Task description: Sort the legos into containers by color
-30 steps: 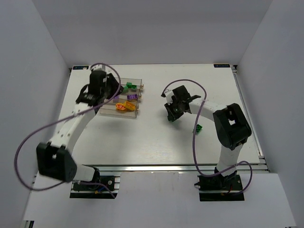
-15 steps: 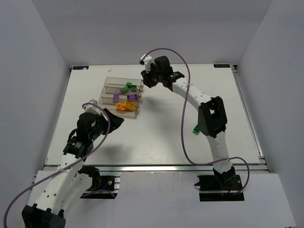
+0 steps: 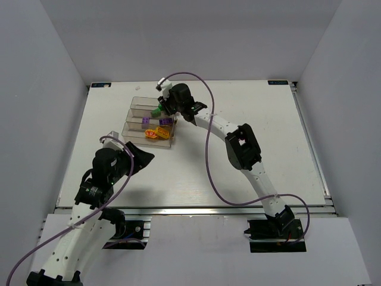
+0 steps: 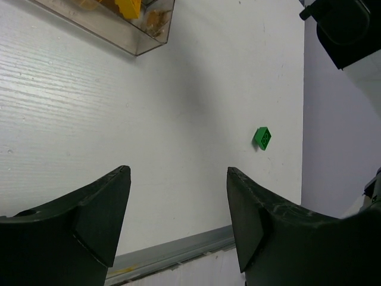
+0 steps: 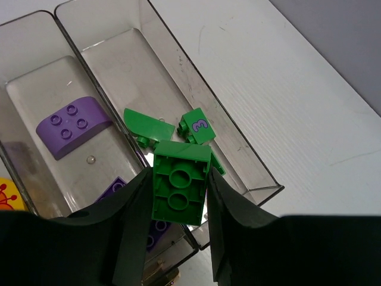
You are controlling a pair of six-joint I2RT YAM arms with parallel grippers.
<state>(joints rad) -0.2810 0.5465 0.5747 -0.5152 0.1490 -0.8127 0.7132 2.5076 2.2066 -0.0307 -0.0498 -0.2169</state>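
**Right arm at the drop point.** The right fingers (image 5: 134,226) are closed narrowly on a green brick (image 5: 180,190), its hollow underside facing the wrist camera, above the row of clear bins (image 3: 138,122). Below it lies the far bin (image 5: 131,65), which already holds green pieces (image 5: 149,126). The neighbouring bin holds purple bricks (image 5: 72,122). The left fingers (image 4: 101,208) stand wide with nothing between them, well above the counter (image 4: 149,107) and well apart from the bins. A second green brick (image 4: 262,137) lies loose and alone on the counter.

**Risk.** In the wrist view the held brick sits over the dividing wall between the green and purple bins, close to the bin's end. Released from there, it would probably strike the wall. It could then tip into the purple side or hop out onto the counter.

**Change.** Half a second earlier the right fingers hovered just to the right of the bins, toward the back; now they are over the far bin. A full second earlier the left fingers were over the bins and the right fingers were near the loose brick.
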